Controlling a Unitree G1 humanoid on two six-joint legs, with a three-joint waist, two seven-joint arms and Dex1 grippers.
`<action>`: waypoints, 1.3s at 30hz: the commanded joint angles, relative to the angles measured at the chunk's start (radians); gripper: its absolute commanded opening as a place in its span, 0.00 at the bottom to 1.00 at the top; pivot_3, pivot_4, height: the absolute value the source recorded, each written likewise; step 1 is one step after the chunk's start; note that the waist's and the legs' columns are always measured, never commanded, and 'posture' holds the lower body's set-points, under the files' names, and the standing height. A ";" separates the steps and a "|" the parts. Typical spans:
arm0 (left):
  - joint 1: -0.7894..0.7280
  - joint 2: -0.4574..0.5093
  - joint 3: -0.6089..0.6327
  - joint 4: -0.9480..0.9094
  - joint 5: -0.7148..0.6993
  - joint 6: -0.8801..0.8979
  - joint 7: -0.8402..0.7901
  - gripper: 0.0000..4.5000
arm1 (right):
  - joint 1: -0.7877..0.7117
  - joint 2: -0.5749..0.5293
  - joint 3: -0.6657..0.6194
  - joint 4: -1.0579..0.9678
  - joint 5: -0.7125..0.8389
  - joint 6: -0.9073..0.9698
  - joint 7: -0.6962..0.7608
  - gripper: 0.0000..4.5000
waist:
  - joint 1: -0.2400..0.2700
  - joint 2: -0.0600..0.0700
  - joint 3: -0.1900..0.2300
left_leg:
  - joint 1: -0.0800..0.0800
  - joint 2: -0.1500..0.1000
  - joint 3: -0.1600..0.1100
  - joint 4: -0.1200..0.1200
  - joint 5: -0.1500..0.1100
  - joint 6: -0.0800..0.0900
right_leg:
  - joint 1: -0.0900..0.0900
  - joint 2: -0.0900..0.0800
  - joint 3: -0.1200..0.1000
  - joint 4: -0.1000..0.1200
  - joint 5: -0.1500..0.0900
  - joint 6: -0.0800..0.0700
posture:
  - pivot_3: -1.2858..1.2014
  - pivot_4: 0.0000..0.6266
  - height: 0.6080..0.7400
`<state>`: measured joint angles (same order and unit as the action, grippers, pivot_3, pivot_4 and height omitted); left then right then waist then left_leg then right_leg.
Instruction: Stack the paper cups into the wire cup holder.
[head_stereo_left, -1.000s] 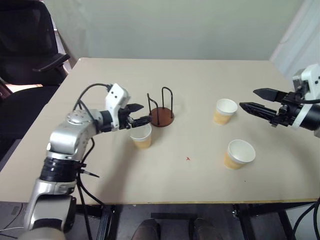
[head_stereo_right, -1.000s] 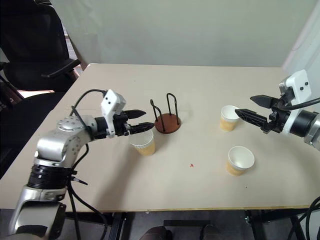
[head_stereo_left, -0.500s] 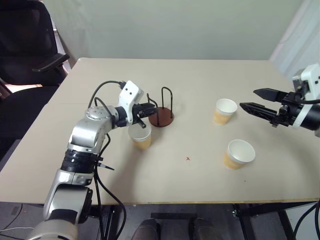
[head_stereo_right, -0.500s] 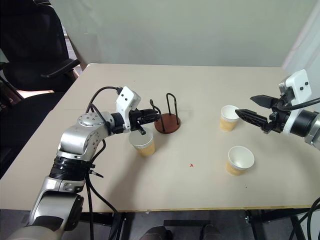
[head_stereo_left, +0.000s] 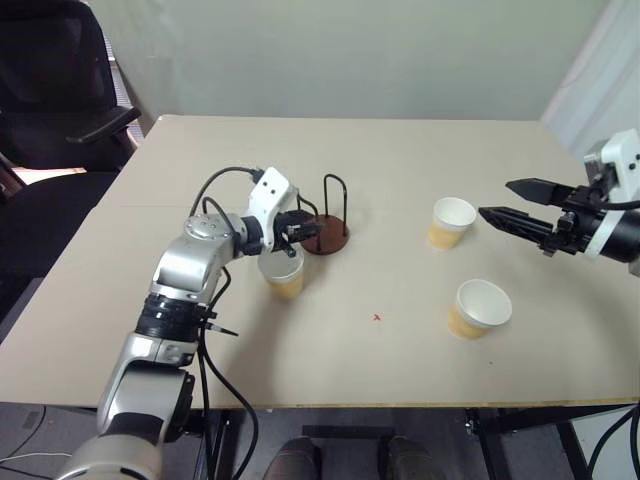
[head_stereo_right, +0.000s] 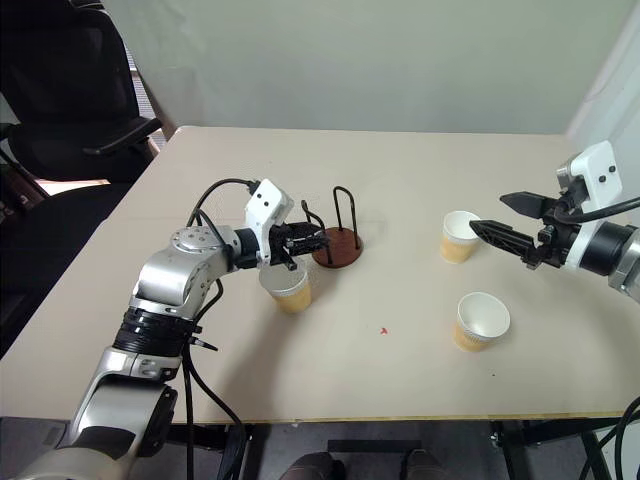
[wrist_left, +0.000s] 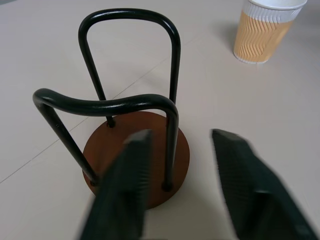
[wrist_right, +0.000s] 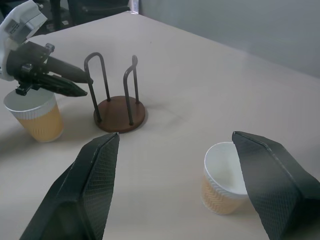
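Note:
Three paper cups stand upright on the table: one (head_stereo_left: 283, 272) at the left, one (head_stereo_left: 450, 222) at the right, one (head_stereo_left: 479, 307) nearer the front. The wire cup holder (head_stereo_left: 325, 238) stands empty just behind the left cup. My left gripper (head_stereo_left: 300, 224) hovers over that cup's far rim and points at the holder. In the left wrist view its fingers (wrist_left: 125, 190) are open with nothing between them, and the holder (wrist_left: 135, 155) is right in front. My right gripper (head_stereo_left: 495, 197) is open above the table, a little to the right of the right cup (wrist_right: 225, 185).
A black office chair (head_stereo_left: 60, 90) stands off the table's left rear corner. A small red mark (head_stereo_left: 376, 318) lies on the table between the cups. The table's front edge (head_stereo_left: 330, 405) runs close below the arms.
The left arm's elbow has swung in and its gripper has edged to the right toward the holder. The cups, the holder and the right arm have kept still.

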<state>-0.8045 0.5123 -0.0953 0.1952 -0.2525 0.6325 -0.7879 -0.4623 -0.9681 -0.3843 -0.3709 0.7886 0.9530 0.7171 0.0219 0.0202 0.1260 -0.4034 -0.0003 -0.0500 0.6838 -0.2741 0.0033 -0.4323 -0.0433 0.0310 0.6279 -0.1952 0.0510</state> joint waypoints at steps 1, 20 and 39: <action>-0.037 0.003 0.014 -0.022 0.007 -0.006 0.006 0.79 | -0.008 -0.026 -0.046 -0.032 0.013 -0.004 -0.009 0.83 | 0.000 0.000 0.000 | 0.000 0.000 0.000 0.000 0.000 0.000 | 0.000 0.000 0.000 0.000 0.000 0.000 | 0.52 0.24 1.00; -0.126 -0.157 -0.041 0.171 0.099 -0.129 0.066 0.59 | 0.007 -0.035 -0.046 -0.037 0.014 -0.009 -0.019 0.83 | 0.005 0.000 0.000 | 0.000 0.000 0.000 0.001 0.001 0.001 | 0.001 0.000 0.000 0.000 0.001 0.002 | 0.52 0.24 1.00; -0.104 -0.138 -0.072 -0.108 -0.047 -0.018 -0.188 0.01 | 0.050 -0.073 -0.116 -0.060 0.064 0.016 0.009 0.83 | 0.009 -0.001 0.001 | -0.001 -0.001 0.001 0.001 0.000 0.002 | 0.001 0.000 0.001 -0.001 0.001 0.003 | 0.52 0.24 1.00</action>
<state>-0.9089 0.3888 -0.1499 0.1652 -0.2444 0.5829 -0.9319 -0.4051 -1.0116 -0.4440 -0.4023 0.8224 0.9625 0.7087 0.0310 0.0194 0.1265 -0.4049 -0.0017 -0.0490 0.6851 -0.2738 0.0052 -0.4314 -0.0436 0.0320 0.6270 -0.1947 0.0544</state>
